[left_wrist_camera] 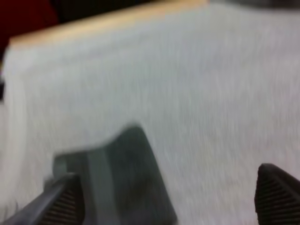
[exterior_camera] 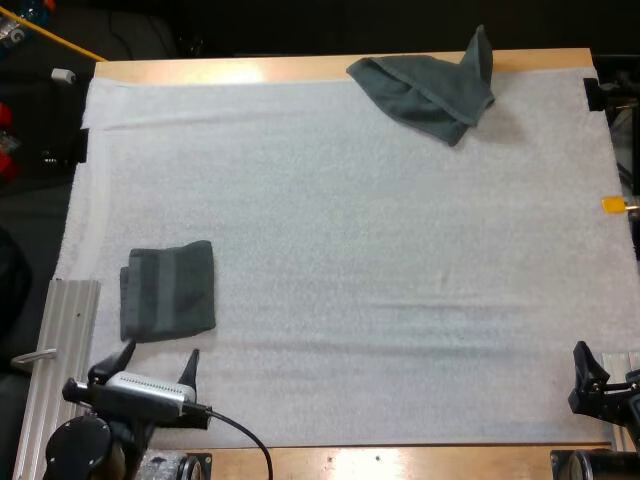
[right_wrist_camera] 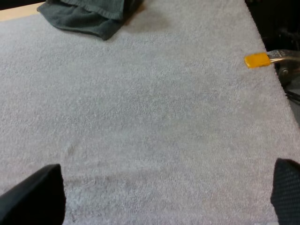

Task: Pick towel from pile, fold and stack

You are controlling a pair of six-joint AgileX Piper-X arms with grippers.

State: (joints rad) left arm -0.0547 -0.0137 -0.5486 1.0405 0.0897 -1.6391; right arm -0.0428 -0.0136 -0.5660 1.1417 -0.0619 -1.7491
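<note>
Notes folded towel [exterior_camera: 168, 290] laid near left, apparently as stack base; crumpled towel [exterior_camera: 428, 88] far, awaiting pickup. Finds left gripper [exterior_camera: 160, 352] and right gripper [right_wrist_camera: 159, 197] fingers apart, empty.

A white mat [exterior_camera: 350, 260] covers most of a wooden table [exterior_camera: 300, 68], whose bare edge shows along the mat's far and near sides; a ribbed metal plate [exterior_camera: 62, 340] lies just beside the mat's near left corner; a small white cylinder [exterior_camera: 64, 75] sits beyond its far left corner; a black clamp [exterior_camera: 592, 93] sits at its far right corner.
</note>
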